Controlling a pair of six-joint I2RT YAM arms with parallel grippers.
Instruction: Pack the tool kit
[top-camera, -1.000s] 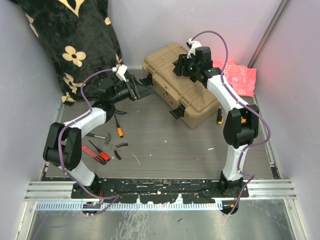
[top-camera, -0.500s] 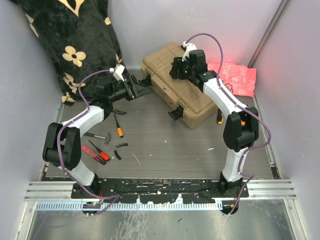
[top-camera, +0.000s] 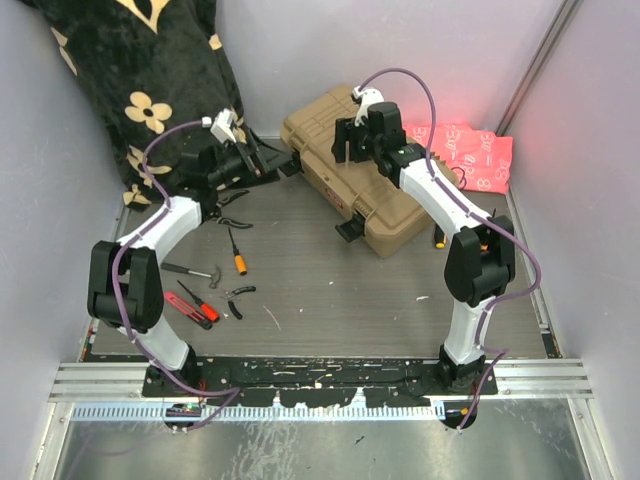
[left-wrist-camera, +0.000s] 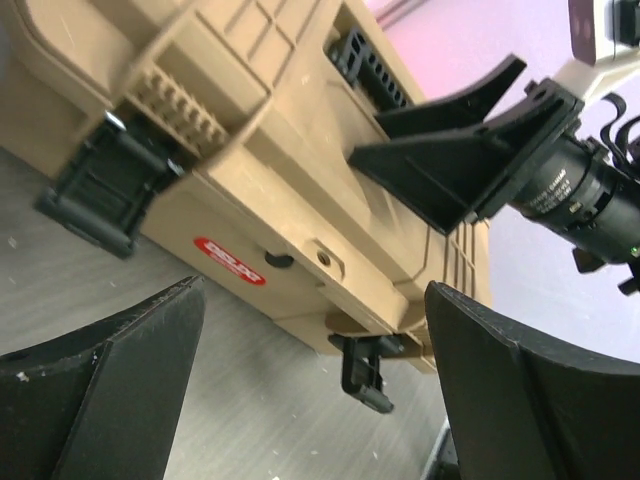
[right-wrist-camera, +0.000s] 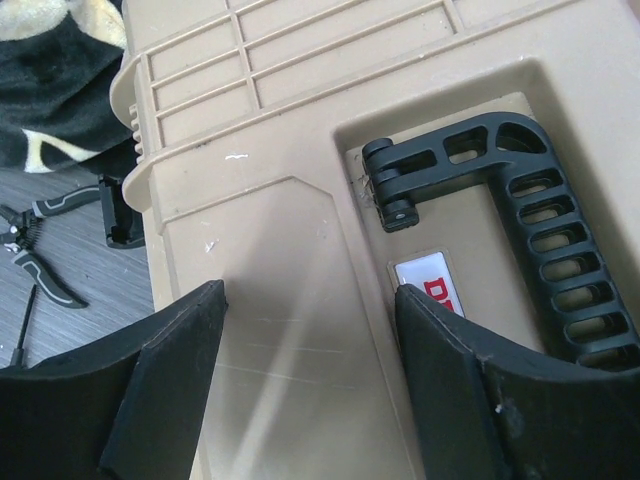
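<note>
Right gripper, jaws apart, hovers over the toolbox lid.

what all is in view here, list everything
toolbox: one, tan with black handle and latches, lid down, far middle of the table
hand tools: about six, orange, red and black handles, loose on the table left of the toolbox
small tool: one, black and orange, against the toolbox's right side
blanket: one, black with cream flowers, far left corner
cloth: one, pink patterned, far right, behind the toolbox
table: one, grey
left pincer: one, black, open, near the toolbox's left end
right pincer: one, black, open, over the toolbox lid
</note>
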